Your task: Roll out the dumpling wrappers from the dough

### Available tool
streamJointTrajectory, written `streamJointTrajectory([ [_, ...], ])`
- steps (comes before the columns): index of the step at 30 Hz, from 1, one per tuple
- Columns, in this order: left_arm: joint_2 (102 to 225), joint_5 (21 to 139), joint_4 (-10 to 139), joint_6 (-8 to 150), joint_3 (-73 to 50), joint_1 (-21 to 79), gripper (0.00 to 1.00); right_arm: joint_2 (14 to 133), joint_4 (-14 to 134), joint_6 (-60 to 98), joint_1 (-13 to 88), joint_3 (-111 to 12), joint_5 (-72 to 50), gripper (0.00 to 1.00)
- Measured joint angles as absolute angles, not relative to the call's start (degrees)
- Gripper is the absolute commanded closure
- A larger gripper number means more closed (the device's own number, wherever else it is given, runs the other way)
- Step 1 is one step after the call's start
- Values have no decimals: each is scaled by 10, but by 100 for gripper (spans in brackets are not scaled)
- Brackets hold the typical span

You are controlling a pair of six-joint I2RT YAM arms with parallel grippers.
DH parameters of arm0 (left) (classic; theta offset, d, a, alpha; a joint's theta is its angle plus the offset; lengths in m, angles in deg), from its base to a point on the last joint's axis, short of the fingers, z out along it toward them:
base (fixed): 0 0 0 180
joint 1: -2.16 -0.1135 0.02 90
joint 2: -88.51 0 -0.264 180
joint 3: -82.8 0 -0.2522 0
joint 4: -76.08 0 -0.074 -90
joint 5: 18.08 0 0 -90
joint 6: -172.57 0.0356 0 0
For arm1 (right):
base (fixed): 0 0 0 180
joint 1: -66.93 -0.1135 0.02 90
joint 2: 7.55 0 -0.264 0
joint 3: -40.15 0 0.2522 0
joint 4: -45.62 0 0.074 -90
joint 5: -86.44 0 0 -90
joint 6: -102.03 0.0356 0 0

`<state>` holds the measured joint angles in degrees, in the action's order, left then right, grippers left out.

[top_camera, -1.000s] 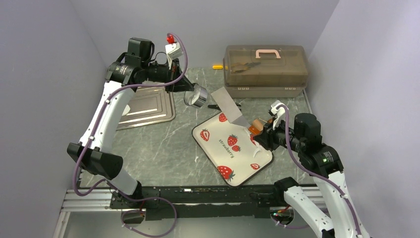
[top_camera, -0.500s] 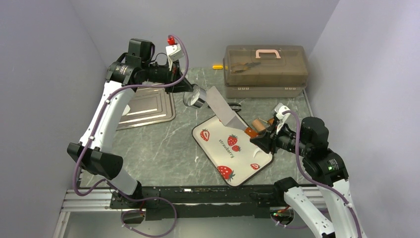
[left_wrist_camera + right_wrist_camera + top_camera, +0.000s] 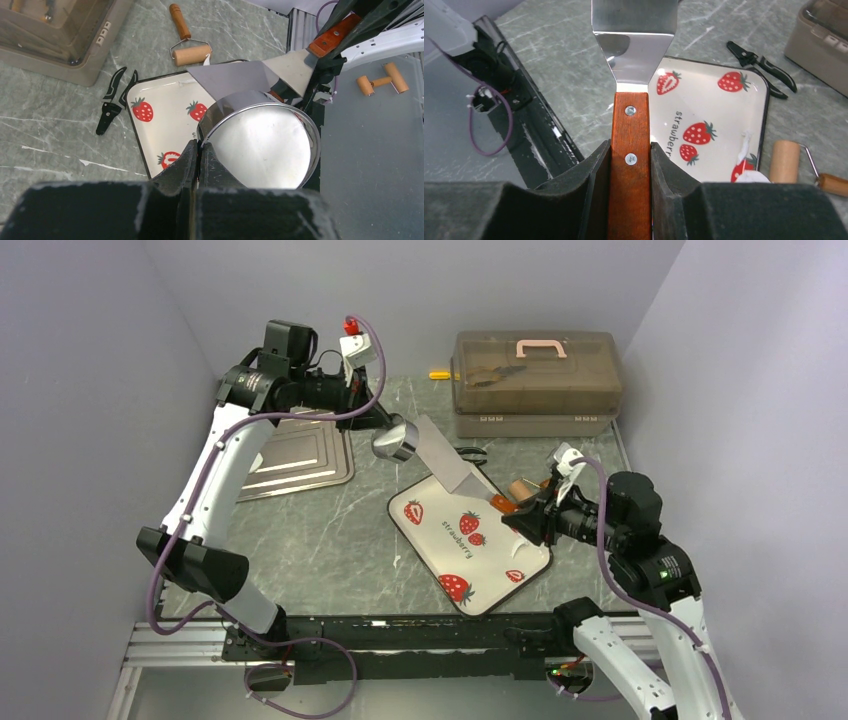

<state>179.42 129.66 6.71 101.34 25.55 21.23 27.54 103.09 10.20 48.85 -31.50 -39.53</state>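
Right, leftmost: steel tray (image 3: 300,455) at the table's (image 3: 340,530) left edge, then open marble up to the strawberry plate (image 3: 495,560). My left gripper (image 3: 199,150) is pinched tight on the metal ring's (image 3: 260,100) wall, held up near the plate's far corner. Its inside looks white, can't tell what. The spatula (image 3: 634,45) blade is just beside the ring, and my right gripper (image 3: 630,150) clamps its wooden handle. Dough (image 3: 754,176) is a small white lump by the plate's right rim, near the roller (image 3: 785,161).
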Motion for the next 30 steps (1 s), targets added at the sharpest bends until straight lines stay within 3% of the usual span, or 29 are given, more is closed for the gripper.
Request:
streamJointTrajectory([
  [10, 1801, 1236, 69, 1016, 264, 217, 100, 311, 1118, 77, 489, -318, -274, 100],
  [21, 1804, 949, 79, 1096, 259, 359, 100, 349, 1103, 81, 489, -303, -297, 100],
  [26, 1780, 811, 135, 1159, 178, 431, 100, 363, 1100, 88, 489, -300, -296, 100],
  [30, 1785, 742, 160, 1177, 149, 432, 100, 371, 1112, 91, 489, -311, -290, 100],
])
